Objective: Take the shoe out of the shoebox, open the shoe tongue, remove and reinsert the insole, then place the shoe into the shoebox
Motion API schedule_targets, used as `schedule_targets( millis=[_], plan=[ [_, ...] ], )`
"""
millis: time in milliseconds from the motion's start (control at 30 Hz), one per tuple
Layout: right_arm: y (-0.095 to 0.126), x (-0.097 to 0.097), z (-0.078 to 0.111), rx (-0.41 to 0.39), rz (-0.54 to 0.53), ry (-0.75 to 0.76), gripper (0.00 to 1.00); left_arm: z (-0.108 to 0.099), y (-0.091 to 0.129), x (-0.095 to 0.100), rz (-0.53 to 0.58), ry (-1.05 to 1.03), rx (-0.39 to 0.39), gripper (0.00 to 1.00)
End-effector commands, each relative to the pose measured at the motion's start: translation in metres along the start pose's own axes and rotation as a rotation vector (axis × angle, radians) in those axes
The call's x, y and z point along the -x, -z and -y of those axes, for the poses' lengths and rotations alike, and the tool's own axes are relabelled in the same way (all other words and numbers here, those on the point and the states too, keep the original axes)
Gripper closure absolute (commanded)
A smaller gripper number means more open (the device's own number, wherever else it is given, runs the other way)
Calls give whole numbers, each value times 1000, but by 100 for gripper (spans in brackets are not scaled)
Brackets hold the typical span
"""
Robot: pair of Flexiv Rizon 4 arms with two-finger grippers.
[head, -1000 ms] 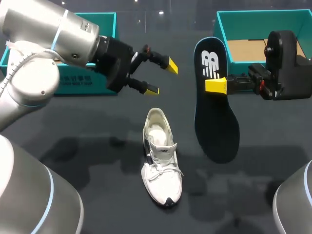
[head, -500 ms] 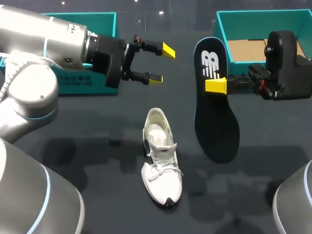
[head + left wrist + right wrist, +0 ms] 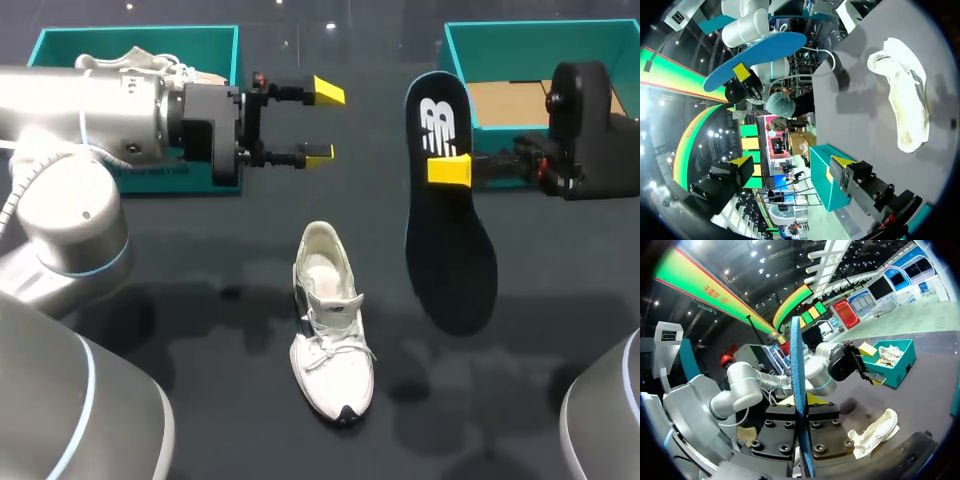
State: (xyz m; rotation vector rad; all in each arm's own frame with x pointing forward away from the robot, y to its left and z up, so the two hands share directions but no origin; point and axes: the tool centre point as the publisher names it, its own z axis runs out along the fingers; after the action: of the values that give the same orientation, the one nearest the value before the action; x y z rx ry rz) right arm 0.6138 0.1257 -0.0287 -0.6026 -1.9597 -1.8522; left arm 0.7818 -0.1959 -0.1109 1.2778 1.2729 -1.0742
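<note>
The jaws of the right gripper (image 3: 448, 170) are closed on the insole (image 3: 450, 260), which is pinched from both faces and held clear above the worktop (image 3: 200, 300). In the right wrist view the insole (image 3: 799, 405) is seen edge-on between the fingers. Its long axis runs from 12 to 6 o'clock. A white logo (image 3: 438, 124) is carried on the dark face at the narrower 12 o'clock end, and the broader end hangs toward 6.

The jaws of the left gripper (image 3: 322, 122) are spread wide and nothing is held between them; they are pointed toward 3 o'clock.

The shoe (image 3: 332, 330) is set upright on its sole near the middle of the worktop, at 6 o'clock from the left gripper. Its heel is at 12 and its toe at 6, with the opening facing up.

The right shoebox (image 3: 500, 35), teal, is found at 3 o'clock from the insole's top end; a bare brown floor is shown inside. In the left shoebox (image 3: 215, 40), also teal, a second shoe (image 3: 150, 65) is held. Dark print on its side cannot be read.
</note>
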Motion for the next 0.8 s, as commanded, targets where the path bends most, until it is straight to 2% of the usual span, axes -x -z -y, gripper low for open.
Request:
schedule_targets(
  millis=[33,167,233,800],
  plan=[
    [-5,38,-18,-38,-52,-29,100,0,1,1,2,10,18,0],
    [-1,60,-25,-39,-61,-73,100,-5,3,0,1,62,37,0],
    [1,71,-27,-43,-68,-126,100,-8,4,0,-1,75,16,0],
    [1,71,-27,-43,-68,-126,100,-8,4,0,-1,75,16,0]
  ],
)
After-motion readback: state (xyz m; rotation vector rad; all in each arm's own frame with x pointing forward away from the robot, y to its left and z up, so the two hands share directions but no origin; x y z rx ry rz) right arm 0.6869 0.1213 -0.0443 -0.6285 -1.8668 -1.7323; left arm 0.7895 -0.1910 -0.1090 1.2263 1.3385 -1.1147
